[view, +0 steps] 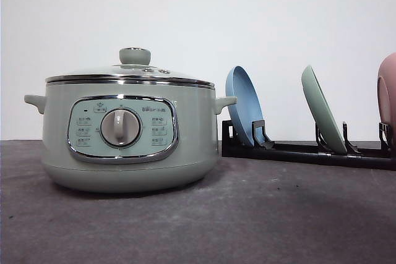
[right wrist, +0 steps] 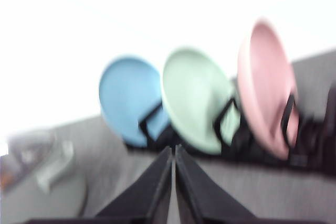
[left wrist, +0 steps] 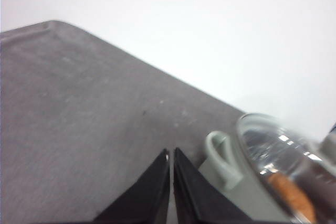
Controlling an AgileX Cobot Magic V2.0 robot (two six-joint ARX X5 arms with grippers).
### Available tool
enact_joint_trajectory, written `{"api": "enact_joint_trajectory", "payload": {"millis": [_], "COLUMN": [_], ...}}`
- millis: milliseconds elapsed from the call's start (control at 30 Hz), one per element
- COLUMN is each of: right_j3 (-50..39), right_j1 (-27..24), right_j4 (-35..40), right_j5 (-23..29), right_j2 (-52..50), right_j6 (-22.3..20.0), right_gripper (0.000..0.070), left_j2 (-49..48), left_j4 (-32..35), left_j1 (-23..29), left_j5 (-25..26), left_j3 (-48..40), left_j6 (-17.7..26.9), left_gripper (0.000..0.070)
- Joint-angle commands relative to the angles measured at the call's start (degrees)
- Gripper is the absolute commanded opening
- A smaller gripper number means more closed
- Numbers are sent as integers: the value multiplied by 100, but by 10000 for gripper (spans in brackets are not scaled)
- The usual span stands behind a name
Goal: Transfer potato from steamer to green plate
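The sage-green steamer point(view: 127, 134) stands on the left of the grey table with its glass lid point(view: 131, 72) on. Through the lid in the left wrist view an orange-brown potato point(left wrist: 290, 195) shows inside the steamer point(left wrist: 236, 174). The green plate point(view: 323, 117) stands on edge in a black rack, between a blue plate and a pink dish; the right wrist view has the green plate point(right wrist: 195, 98) ahead of the fingers. My left gripper point(left wrist: 171, 153) is shut and empty, above the table beside the steamer's side handle. My right gripper point(right wrist: 173, 149) is shut and empty, facing the rack.
A black dish rack point(view: 309, 151) sits at the right rear holding a blue plate point(view: 243, 108) and a pink dish point(view: 387, 100). The white wall stands close behind. Bare grey table point(view: 247, 221) spreads in front of the steamer and rack.
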Motion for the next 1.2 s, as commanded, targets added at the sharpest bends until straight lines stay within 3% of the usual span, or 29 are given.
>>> {"api": "enact_joint_trajectory", "payload": {"millis": [0,167,367,933,1167], "right_j3": [234,851,1715,4013,4542], "right_j1": [-2,-2,-2,11,135], "right_j4": [9,-121,-610,-3448,-4412], "right_j5": [46,33,-8,-1234,-1499], "right_j2": [83,489,1185,3554,4113], "right_j6": [39,-58,-422,-1940,-2406], "right_gripper": [0,0,0,0,0], "left_j2": [105,536,1301,3438,3681], "left_j4": [55,-41,-741,-2888,-3516], "left_j1": [11,11,11,-97,-373], "left_j5": [83,278,753,2609,2828], "left_j3": [310,986,1843,3912,4144], "left_j6": [-15,97,632,2146,2536], "left_gripper": [3,3,3,3,3]}}
